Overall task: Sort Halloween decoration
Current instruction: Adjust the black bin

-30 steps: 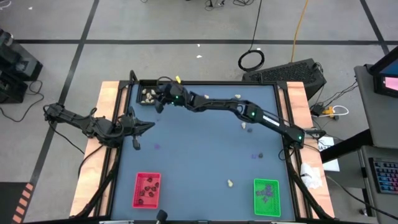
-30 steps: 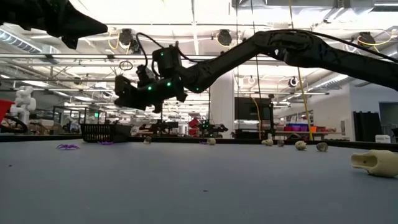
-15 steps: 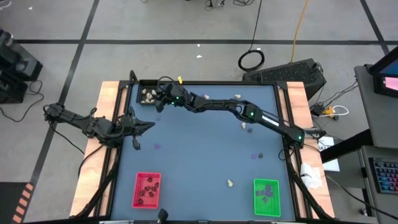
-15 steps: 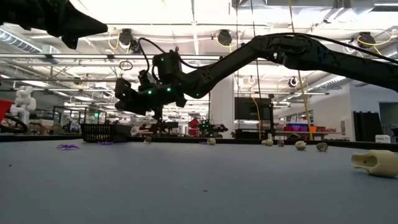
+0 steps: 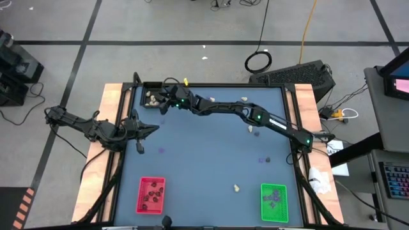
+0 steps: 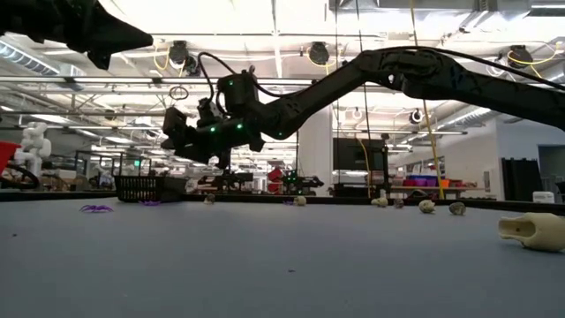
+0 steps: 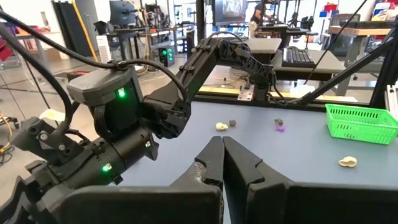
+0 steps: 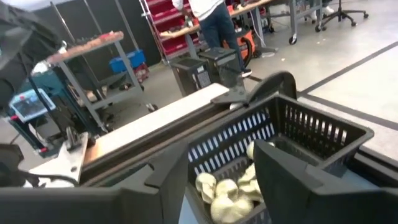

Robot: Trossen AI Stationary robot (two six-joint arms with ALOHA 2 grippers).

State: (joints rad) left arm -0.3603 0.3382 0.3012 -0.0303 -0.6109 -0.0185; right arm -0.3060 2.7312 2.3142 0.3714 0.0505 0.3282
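Observation:
My right gripper point(image 8: 221, 162) is open and hovers at the black tray point(image 5: 151, 97) in the table's far left corner, nothing between its fingers. Cream-white lumps point(image 8: 227, 193) lie in that tray, seen through the gap. My left gripper point(image 7: 222, 146) is shut and empty, held above the table's left side point(image 5: 155, 128). Loose trinkets rest on the blue tabletop: a cream lump point(image 5: 236, 188) near the front, another point(image 5: 244, 98) at the far edge, a purple bit point(image 5: 261, 159) beside a dark lump point(image 5: 268, 160).
A red tray point(image 5: 151, 194) with dark lumps stands at the near left, a green tray point(image 5: 274, 200) at the near right. My right arm point(image 5: 255, 117) stretches across the far half of the table. Wooden rails point(image 5: 108, 128) border both sides.
My right gripper has edged toward the black tray, and its fingers have spread apart over it.

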